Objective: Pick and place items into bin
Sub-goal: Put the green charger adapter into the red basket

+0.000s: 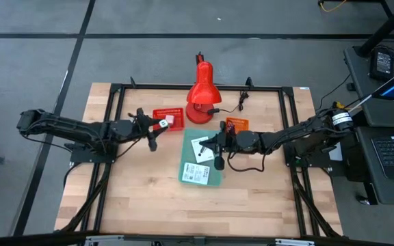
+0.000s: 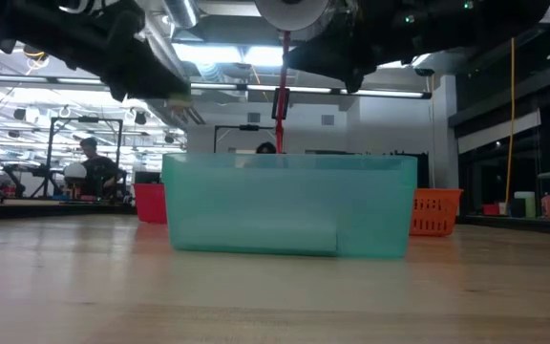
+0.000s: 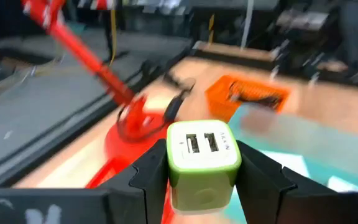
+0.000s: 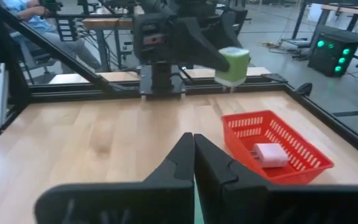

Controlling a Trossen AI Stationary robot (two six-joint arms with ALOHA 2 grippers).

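My left gripper point(image 1: 157, 127) is shut on a green-and-white block with two USB slots point(image 3: 204, 160), just on the near side of the red basket point(image 1: 168, 117). A pink cube point(image 4: 270, 154) lies in that basket. The teal bin point(image 1: 200, 160) stands mid-table, with two white printed cards point(image 1: 198, 147) point(image 1: 197, 174) flat on its floor. My right gripper point(image 4: 193, 158) is shut and hovers over the bin's right side point(image 1: 217, 152), pointing toward the left arm. No blue-white clip shows. My left gripper pinches the green block between its two fingers point(image 3: 151, 177), one on each of two opposite sides point(image 3: 174, 177). The face with the USB slots point(image 3: 202, 143) points up. The fingers lie roughly level, pointing toward the table's right. The block is lifted clear of the table point(image 4: 234, 65).
A red desk lamp point(image 1: 200, 92) stands at the far edge between the two baskets, its cord point(image 1: 237, 104) trailing right. An orange basket point(image 1: 237, 124) sits by the bin's far right corner. A black cable point(image 1: 248, 164) loops beside the right arm. Bare wood lies nearer point(image 1: 183, 205).
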